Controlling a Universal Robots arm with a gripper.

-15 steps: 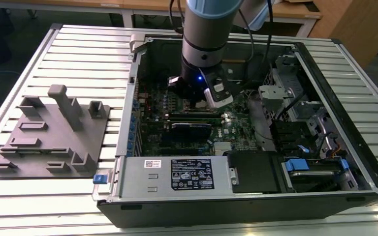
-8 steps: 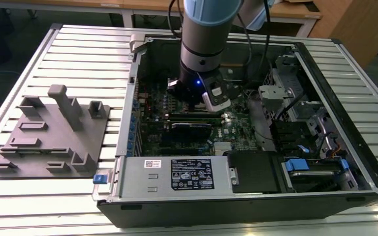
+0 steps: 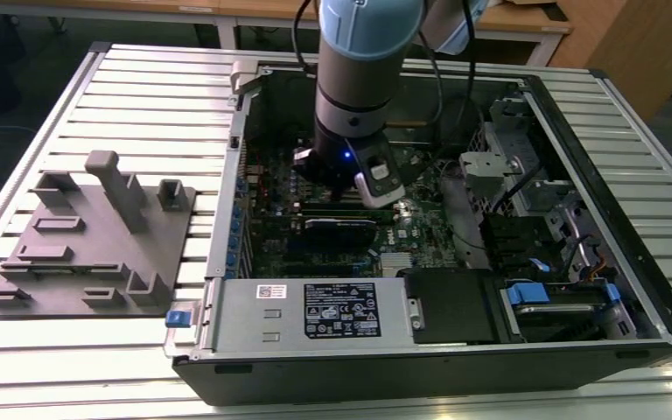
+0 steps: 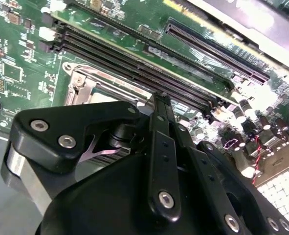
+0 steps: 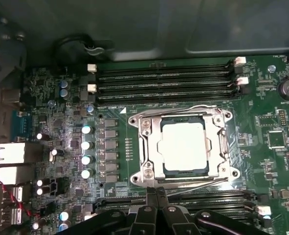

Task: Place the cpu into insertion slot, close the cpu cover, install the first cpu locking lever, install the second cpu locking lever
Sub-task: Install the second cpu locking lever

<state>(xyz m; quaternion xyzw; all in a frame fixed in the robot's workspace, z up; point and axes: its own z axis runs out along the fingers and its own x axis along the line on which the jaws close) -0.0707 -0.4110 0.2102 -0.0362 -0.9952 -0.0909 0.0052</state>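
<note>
The cpu (image 5: 183, 147) lies flat in the insertion slot (image 5: 135, 179), its pale silver face showing through the cut-out of the cpu cover (image 5: 149, 147), which is folded down over it. A thin wire lever (image 5: 183, 108) runs along the socket side by the memory slots. A second lever (image 5: 200, 186) runs at a slight slant along the opposite side. My gripper (image 5: 156, 195) hovers at that slanted lever's end, its fingers pressed together with nothing visible between them. In the second wrist view the gripper (image 4: 160, 98) sits just beside the socket (image 4: 85, 81). In the exterior view the gripper (image 3: 339, 188) hangs low inside the computer case.
Long black memory slots (image 5: 164, 81) flank the socket on two sides. A row of capacitors (image 5: 86, 152) stands beside it. In the exterior view a black card (image 3: 342, 226), the power supply (image 3: 301, 311) and drive cages (image 3: 546, 236) crowd the case. A grey fixture block (image 3: 91, 236) lies on the exterior view's left.
</note>
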